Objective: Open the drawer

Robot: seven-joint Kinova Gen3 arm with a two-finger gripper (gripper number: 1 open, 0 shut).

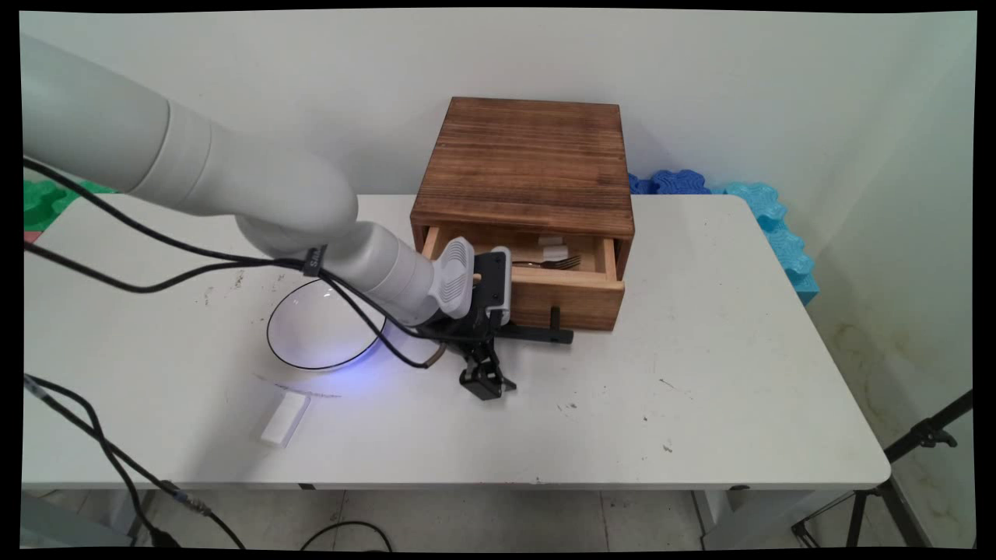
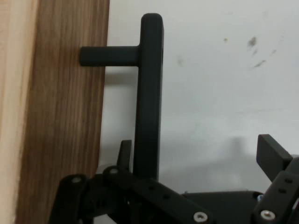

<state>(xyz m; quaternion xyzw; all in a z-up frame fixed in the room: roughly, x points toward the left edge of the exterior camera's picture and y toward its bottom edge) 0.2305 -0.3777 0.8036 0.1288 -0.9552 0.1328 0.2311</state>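
A wooden box stands at the back of the white table, its drawer pulled partly out. A fork and small white pieces lie inside. My gripper is open at the left end of the drawer's black handle. In the hand view the handle runs away from me beside the wooden drawer front. It stands between the fingers of my gripper, close to the left fingertip. The right fingertip is well clear.
A clear round dish with a dark rim sits left of the gripper, partly behind the arm. A small white block lies near the front. Blue foam pieces line the table's far right edge, green ones the far left.
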